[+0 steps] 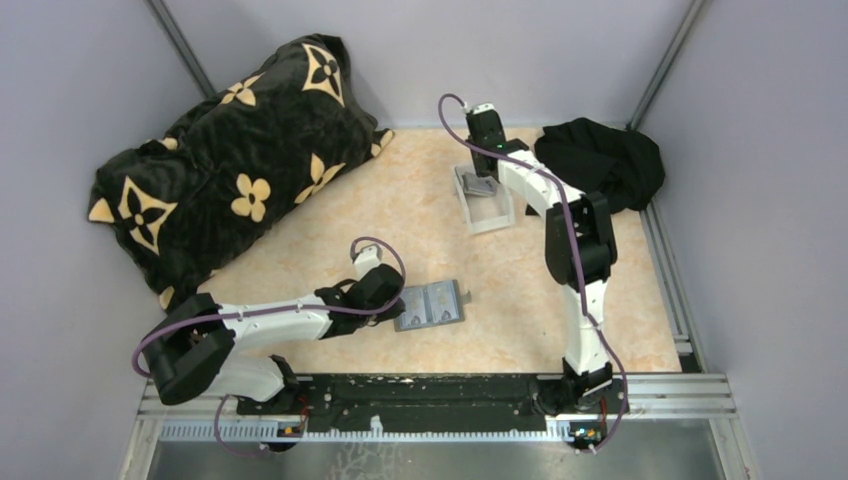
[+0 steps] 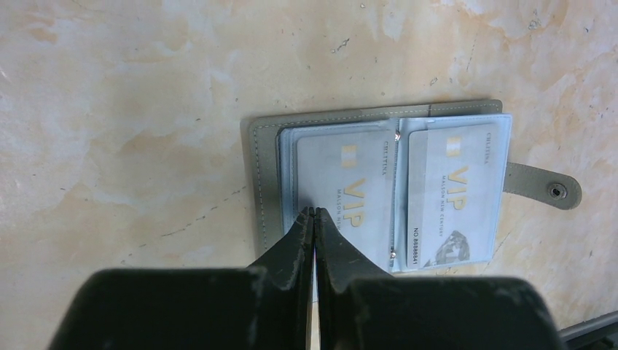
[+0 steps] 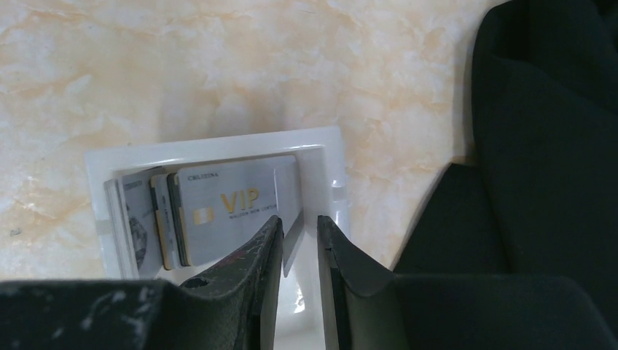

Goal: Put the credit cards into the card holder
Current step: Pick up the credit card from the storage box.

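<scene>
The card holder [image 1: 432,305] lies open and flat on the table, a silvery VIP card [image 2: 350,186] in its left panel and another [image 2: 455,189] in its right panel. My left gripper [image 2: 315,212] is shut, its tips resting on the left panel's card and nothing between them. Far back, my right gripper [image 3: 297,227] hangs over the white tray [image 3: 218,144], which holds several credit cards [image 3: 226,208] leaning on edge. Its jaws stand apart, with the front card's right edge between them against the left finger [image 3: 266,248]. A gap shows on the right finger's side.
A black cloth [image 1: 600,160] lies bunched right of the tray, close to the right gripper [image 1: 483,172]. A large black pillow with tan flowers [image 1: 240,160] fills the back left. The holder's strap with a snap [image 2: 546,188] sticks out to its right.
</scene>
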You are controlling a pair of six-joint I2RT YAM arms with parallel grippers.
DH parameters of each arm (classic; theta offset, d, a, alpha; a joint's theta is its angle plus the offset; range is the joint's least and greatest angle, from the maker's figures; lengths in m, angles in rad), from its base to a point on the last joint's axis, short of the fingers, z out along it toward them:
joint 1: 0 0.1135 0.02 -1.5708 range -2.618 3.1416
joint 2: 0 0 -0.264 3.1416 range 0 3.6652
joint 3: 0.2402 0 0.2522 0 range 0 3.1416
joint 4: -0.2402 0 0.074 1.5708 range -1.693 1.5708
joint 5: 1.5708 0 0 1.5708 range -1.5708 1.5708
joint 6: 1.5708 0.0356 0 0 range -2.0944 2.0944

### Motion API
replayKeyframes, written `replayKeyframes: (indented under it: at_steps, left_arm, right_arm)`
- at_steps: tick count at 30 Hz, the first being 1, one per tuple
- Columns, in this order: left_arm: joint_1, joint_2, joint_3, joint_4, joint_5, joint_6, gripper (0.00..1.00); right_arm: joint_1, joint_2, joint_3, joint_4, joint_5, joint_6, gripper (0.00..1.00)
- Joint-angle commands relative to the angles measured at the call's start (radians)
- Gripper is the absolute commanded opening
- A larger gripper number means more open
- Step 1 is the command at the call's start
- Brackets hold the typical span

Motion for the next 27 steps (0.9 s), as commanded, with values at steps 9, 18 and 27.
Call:
replayKeyframes:
  at_steps: [9,18,27]
  left_arm:
    - [0.011,-0.003,-0.022,0.023,0.014,0.011,0.07]
    - [0.014,-0.007,-0.039,0.036,0.019,0.004,0.07]
    - [0.017,0.007,-0.055,0.063,0.032,0.003,0.07]
  right_arm:
    - [-0.033,-0.052,-0.037,0.022,0.031,-0.014,0.24]
    - [-0.033,-0.041,-0.049,0.021,0.02,-0.013,0.23]
    - [-0.033,-0.086,-0.115,0.072,0.075,-0.022,0.23]
